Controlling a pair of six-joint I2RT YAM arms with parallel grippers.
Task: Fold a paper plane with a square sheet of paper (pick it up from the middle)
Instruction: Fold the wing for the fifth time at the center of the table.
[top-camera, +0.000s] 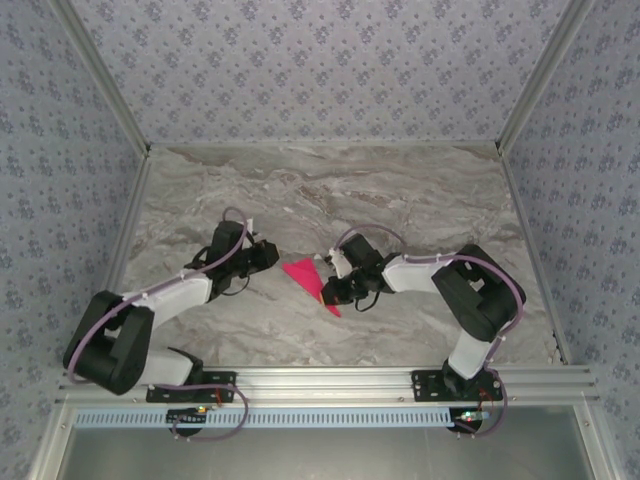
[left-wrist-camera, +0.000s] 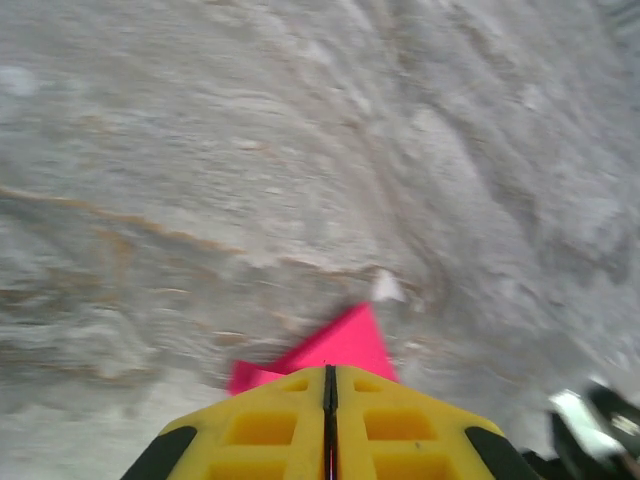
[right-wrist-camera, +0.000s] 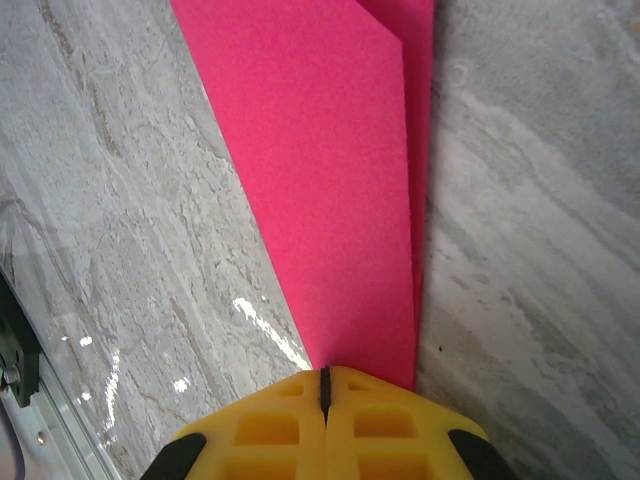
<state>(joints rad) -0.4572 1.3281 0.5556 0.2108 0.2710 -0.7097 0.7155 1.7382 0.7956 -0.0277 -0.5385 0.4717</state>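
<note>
While the folded sheet of paper (top-camera: 305, 277) lies mid-scene on the counter (top-camera: 400, 190), the right pincer (top-camera: 328, 291) is clamped on its right edge; the left pincer (top-camera: 274, 257), fingers together, is above the counter near its left corner.

pink paper (right-wrist-camera: 330, 170) cut by top edge, near end hidden behind right claw (right-wrist-camera: 322, 375)

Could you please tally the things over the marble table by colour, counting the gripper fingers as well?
Magenta-pink: 1, the folded paper
Yellow-fingered: 2, the left gripper and the right gripper
Total: 3
</note>
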